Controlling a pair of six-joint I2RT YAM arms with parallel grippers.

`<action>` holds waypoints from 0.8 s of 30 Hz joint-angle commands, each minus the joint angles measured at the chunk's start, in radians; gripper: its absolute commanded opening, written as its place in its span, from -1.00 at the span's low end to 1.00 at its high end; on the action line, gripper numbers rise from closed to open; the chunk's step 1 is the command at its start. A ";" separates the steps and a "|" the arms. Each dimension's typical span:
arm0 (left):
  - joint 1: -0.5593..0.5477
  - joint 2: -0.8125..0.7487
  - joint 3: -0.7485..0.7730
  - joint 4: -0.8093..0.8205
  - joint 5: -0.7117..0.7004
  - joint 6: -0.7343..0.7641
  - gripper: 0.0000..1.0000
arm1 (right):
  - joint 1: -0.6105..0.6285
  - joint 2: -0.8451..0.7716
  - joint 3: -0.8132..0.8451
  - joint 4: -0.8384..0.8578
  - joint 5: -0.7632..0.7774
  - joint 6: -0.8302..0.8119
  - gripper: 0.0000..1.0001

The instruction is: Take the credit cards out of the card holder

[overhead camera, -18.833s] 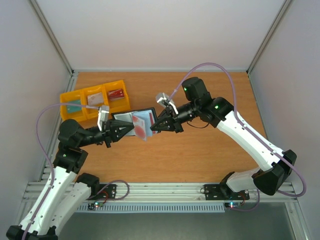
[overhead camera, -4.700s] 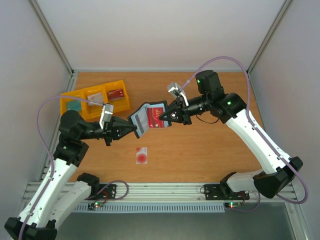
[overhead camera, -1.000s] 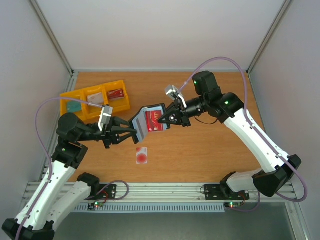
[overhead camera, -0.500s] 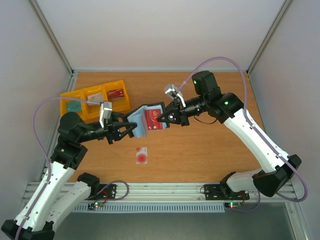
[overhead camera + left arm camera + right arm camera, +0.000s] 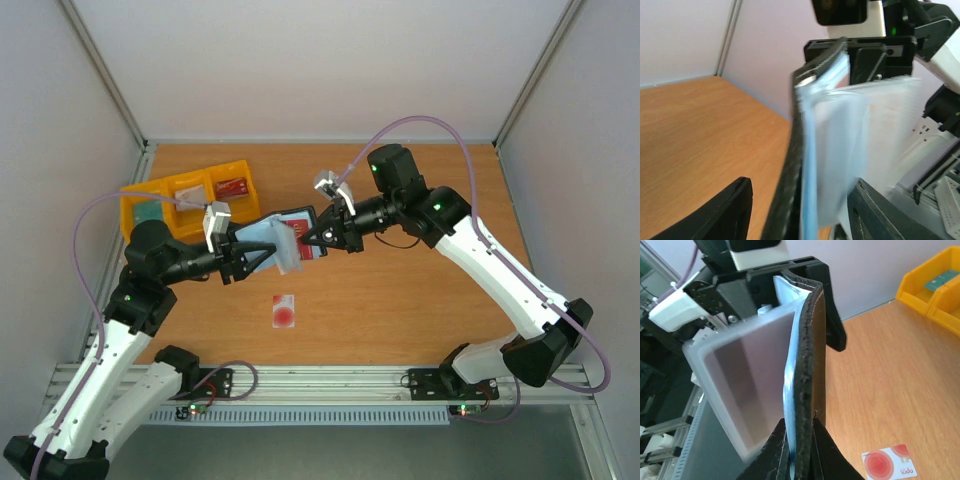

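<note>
- card holder (image 5: pixel 288 236) in mid-air, right gripper (image 5: pixel 318 238) clenched on its three o'clock edge.
- left gripper (image 5: pixel 258 256) straddles its nine o'clock end, jaws spread.
- red-circle card (image 5: pixel 285 312) lies on the table (image 5: pixel 420 290) at six o'clock.
- best: pinch one card's edge only, pull straight.

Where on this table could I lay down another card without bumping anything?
Bare: the far strip of the table along the back wall, right of the yellow bins, and the near middle, right of the card with the red circle. Crowded: centre-left, where the left hand and right hand meet at the card holder.
</note>
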 commanded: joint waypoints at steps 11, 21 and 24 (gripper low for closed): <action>-0.006 -0.010 -0.001 -0.007 -0.007 -0.039 0.18 | 0.013 0.033 0.041 0.021 0.095 0.037 -0.98; -0.006 -0.013 0.001 -0.034 -0.052 0.012 -1.00 | 0.015 0.017 0.007 0.033 -0.107 -0.025 -0.85; -0.007 -0.012 0.011 -0.049 -0.103 0.014 -0.99 | 0.017 0.032 0.004 0.066 0.070 0.038 -0.16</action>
